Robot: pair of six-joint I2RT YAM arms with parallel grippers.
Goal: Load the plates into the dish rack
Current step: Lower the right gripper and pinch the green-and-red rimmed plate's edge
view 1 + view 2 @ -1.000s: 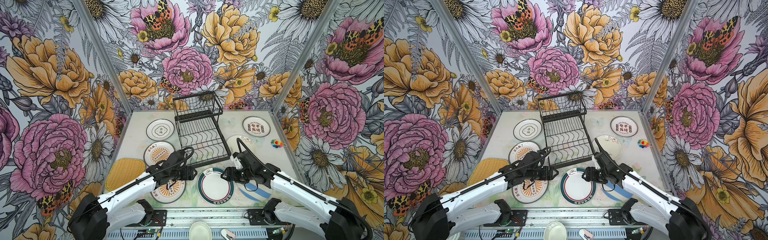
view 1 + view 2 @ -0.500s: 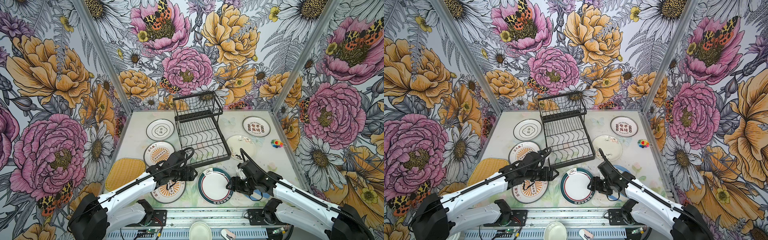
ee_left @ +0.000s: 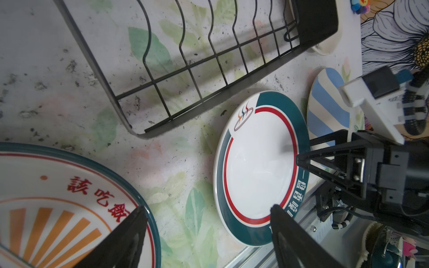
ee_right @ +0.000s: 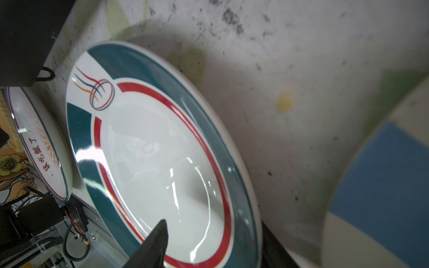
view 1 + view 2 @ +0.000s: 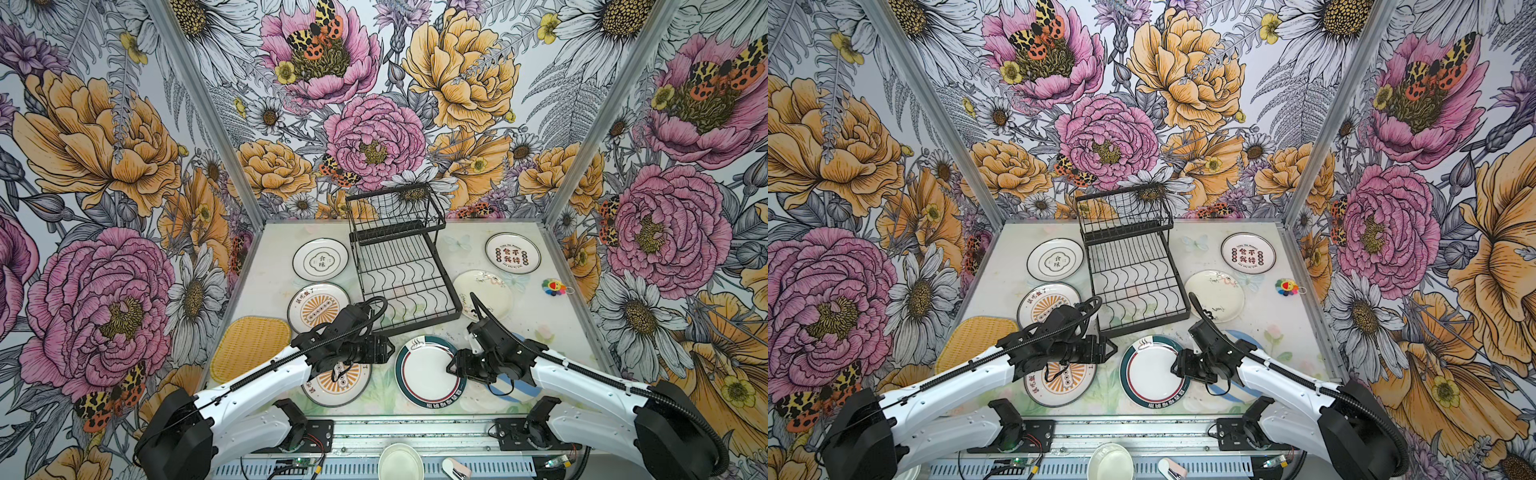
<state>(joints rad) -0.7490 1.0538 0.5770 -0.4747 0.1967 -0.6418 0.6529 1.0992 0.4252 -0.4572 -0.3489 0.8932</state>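
in the right wrist view the teal-rimmed plate (image 4: 148, 162) is seen lying flat on the tabletop (image 4: 290, 69), and the right gripper (image 4: 214, 228) is set astride its rim: one finger is held over the white well, the other is tucked outside and below the edge. the jaws are set partly apart with the rim between them. a shadow is cast on the well beside the upper finger, so it is judged to hover, and no firm hold is shown yet.

in both top views the plate is found at the near middle of the tabletop, just in front of the near edge of the dish rack (image 5: 401, 270) and apart from it. the plate is met from its right side, the side turned to the right arm, so that arm is judged the nearer one for the lift. being round, the plate offers no long axis. the rack lies beyond the plate, away from the robot and a little left, so a lift, a tilt on edge and a forward carry are judged to be needed.

the right arm is stretched low from the near right, its wrist turned so that the gripper is pointed mostly downward, leaning leftward, above a blue-striped plate (image 3: 327, 111). the left gripper (image 5: 385, 349) is held wide open and empty over the edge of a sunburst plate (image 5: 336, 386), pointed toward the teal-rimmed plate and clear of it.
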